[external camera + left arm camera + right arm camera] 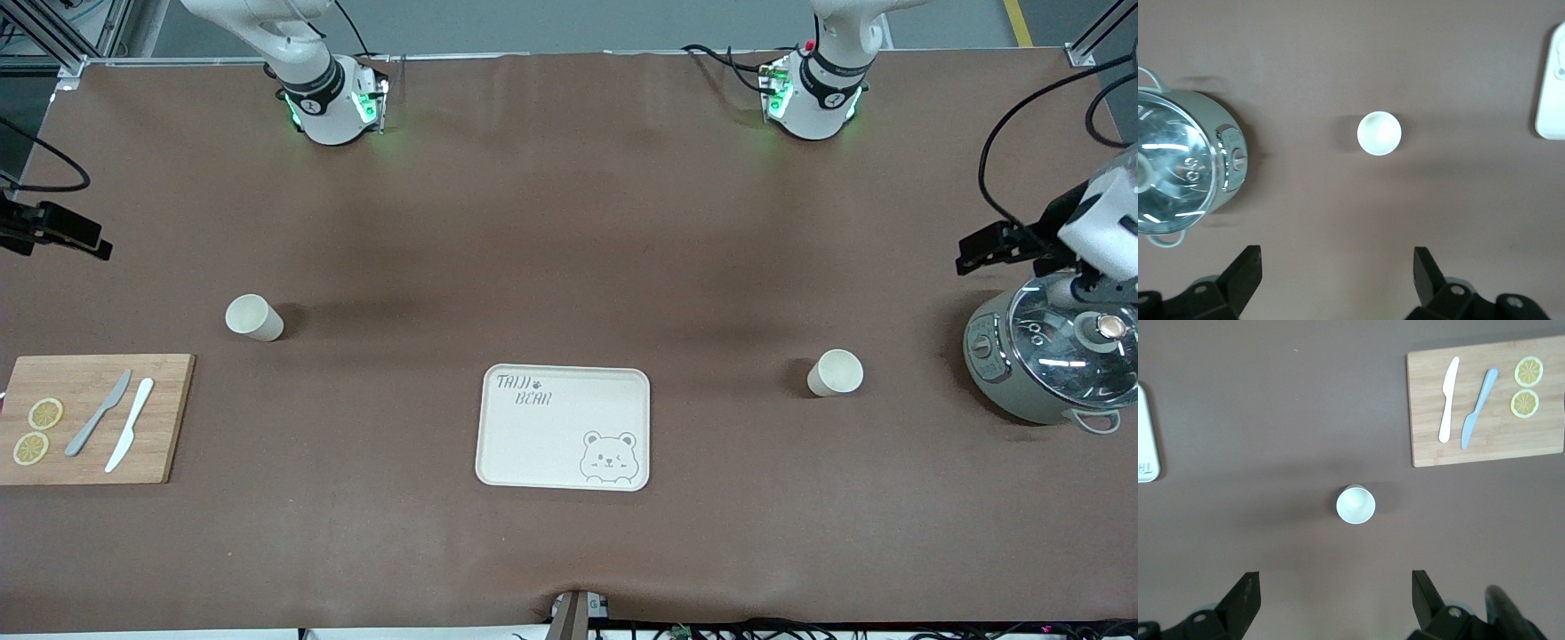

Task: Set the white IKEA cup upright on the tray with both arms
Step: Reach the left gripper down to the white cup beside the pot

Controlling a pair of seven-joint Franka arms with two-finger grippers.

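Two white cups stand upright on the brown table. One is toward the right arm's end and shows in the right wrist view. The other is toward the left arm's end and shows in the left wrist view. The cream bear tray lies empty between them, nearer the front camera; its edge shows in both wrist views. My left gripper hangs open and empty high over the table, beside the pot. My right gripper hangs open and empty high over the right arm's end.
A wooden cutting board with two knives and two lemon slices lies at the right arm's end. A grey-green pot with a glass lid stands at the left arm's end.
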